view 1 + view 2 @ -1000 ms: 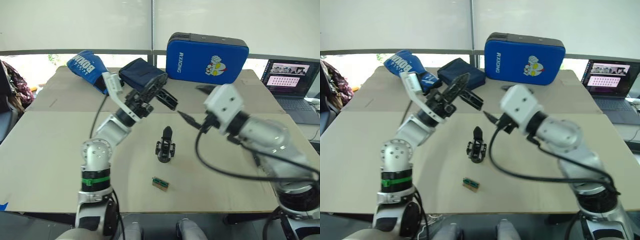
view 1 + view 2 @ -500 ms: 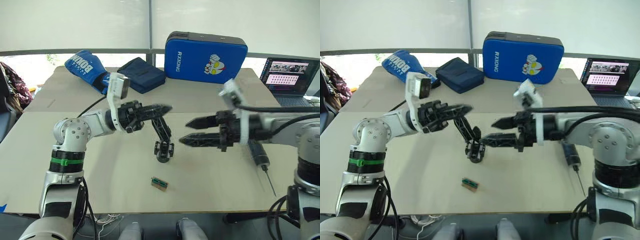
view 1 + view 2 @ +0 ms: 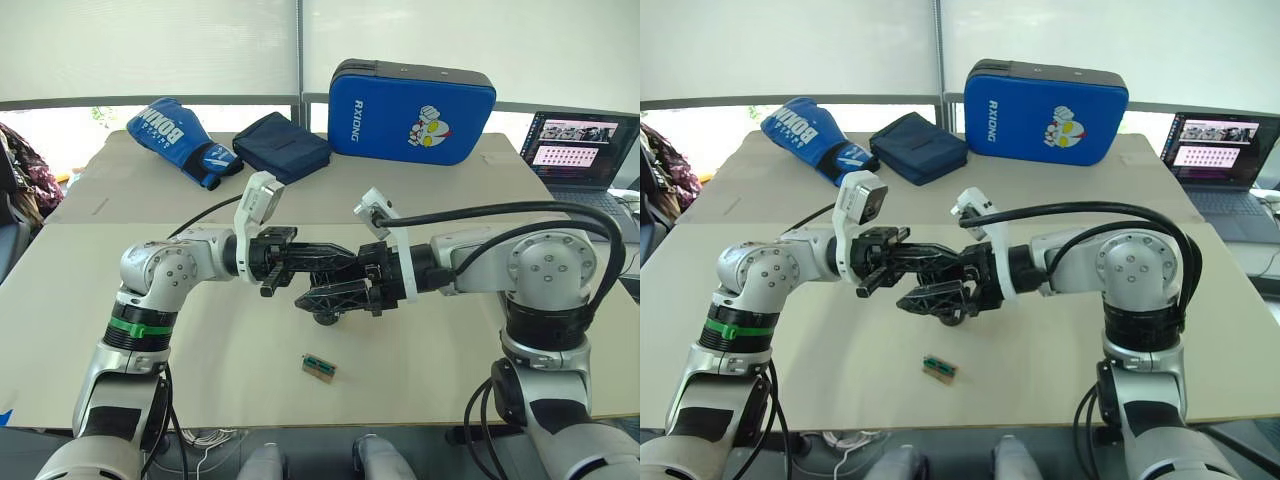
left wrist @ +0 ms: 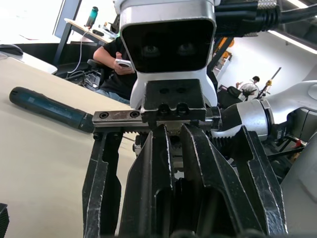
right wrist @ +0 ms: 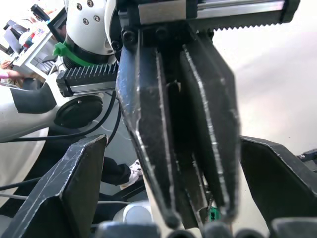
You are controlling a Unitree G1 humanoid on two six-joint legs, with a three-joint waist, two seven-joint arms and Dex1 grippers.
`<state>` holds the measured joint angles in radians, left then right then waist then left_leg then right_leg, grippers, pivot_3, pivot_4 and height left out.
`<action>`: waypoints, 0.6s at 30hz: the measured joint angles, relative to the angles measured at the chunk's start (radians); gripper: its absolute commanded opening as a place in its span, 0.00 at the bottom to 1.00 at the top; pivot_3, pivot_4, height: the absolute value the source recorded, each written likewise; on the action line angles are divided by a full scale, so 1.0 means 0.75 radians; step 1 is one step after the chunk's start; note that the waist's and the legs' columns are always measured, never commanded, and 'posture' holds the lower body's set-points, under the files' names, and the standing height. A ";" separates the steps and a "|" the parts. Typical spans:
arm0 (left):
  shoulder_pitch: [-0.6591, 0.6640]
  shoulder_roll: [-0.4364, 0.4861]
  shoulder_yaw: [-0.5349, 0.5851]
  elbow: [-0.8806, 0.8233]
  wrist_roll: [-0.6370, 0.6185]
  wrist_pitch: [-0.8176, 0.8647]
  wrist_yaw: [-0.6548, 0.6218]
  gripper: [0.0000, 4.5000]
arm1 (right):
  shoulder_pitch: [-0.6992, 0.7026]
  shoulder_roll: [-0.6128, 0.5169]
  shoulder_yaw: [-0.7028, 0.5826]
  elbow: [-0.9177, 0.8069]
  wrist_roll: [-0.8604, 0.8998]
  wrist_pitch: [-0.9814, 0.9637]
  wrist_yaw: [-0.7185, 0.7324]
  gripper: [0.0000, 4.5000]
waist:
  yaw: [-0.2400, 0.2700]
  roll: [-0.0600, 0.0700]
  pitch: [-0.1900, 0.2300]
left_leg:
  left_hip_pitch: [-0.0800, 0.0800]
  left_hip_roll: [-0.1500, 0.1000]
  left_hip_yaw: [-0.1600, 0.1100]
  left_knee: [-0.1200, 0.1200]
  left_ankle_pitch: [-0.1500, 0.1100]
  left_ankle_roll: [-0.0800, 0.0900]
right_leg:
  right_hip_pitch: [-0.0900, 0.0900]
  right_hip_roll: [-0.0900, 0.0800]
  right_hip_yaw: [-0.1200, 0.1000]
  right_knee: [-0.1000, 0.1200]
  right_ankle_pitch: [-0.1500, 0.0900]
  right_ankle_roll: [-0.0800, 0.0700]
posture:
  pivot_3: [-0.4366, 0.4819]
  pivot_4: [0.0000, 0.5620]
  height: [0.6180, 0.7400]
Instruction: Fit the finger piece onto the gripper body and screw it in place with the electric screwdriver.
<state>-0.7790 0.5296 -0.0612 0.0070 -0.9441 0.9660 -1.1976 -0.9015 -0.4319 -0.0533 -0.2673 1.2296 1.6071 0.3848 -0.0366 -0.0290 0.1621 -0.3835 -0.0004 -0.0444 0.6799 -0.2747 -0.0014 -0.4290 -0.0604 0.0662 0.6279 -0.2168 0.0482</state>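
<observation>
Left eye view is showing the arms, apart half a second ago, now meeting over the gripper body (image 3: 323, 317), the left gripper (image 3: 345, 258) pinching the finger piece (image 5: 173, 129) and the right gripper (image 3: 312, 283) spreading wide around it (handover seemingly starting).

Crowded mid-table: left gripper (image 3: 335, 254) and right gripper (image 3: 325, 290) interlocked over the gripper body (image 3: 324, 316). Open table (image 3: 440, 370) around the green block (image 3: 320, 367). Blocked behind by pad (image 3: 412, 98), pouch (image 3: 281, 146), glove (image 3: 178, 138).
</observation>
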 measured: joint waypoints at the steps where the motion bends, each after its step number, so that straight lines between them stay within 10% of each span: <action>1: 0.003 -0.003 0.001 0.000 0.000 0.000 0.001 0.00 | 0.000 -0.011 0.005 0.000 0.003 0.000 0.000 0.74 | -0.002 0.000 0.000 | 0.000 0.000 0.000 0.000 0.000 0.000 | 0.000 0.000 0.000 0.000 0.000 0.000 | 0.48 0.27 1.00; 10: 0.004 -0.017 0.017 -0.001 -0.006 0.012 -0.003 0.00 | 0.023 -0.035 0.008 -0.025 0.036 0.000 0.003 0.10 | -0.009 0.002 0.001 | -0.001 0.000 -0.001 0.000 0.000 0.000 | -0.001 0.000 0.000 0.000 0.000 0.000 | 0.48 0.27 1.00; 17: 0.003 -0.032 0.021 -0.005 -0.034 0.051 0.000 0.00 | 0.033 -0.066 0.008 -0.053 0.061 -0.005 0.021 0.10 | -0.008 0.002 0.001 | -0.002 0.000 -0.002 0.000 0.000 0.000 | -0.001 0.000 0.000 0.001 0.000 0.000 | 0.48 0.27 1.00; 18: 0.003 -0.037 0.023 -0.007 -0.042 0.055 0.013 0.20 | 0.050 -0.079 0.002 -0.066 0.068 -0.019 0.033 0.10 | -0.007 0.002 0.001 | -0.002 0.000 -0.002 0.000 0.000 0.000 | -0.001 0.000 0.000 0.000 0.000 0.000 | 0.48 0.27 1.00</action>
<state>-0.7765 0.5016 -0.0440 0.0017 -0.9756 1.0072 -1.1877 -0.8641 -0.4911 -0.0519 -0.3170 1.2810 1.5925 0.4093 -0.0418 -0.0275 0.1631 -0.3849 -0.0005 -0.0460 0.6799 -0.2746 -0.0014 -0.4301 -0.0603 0.0659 0.6281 -0.2169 0.0483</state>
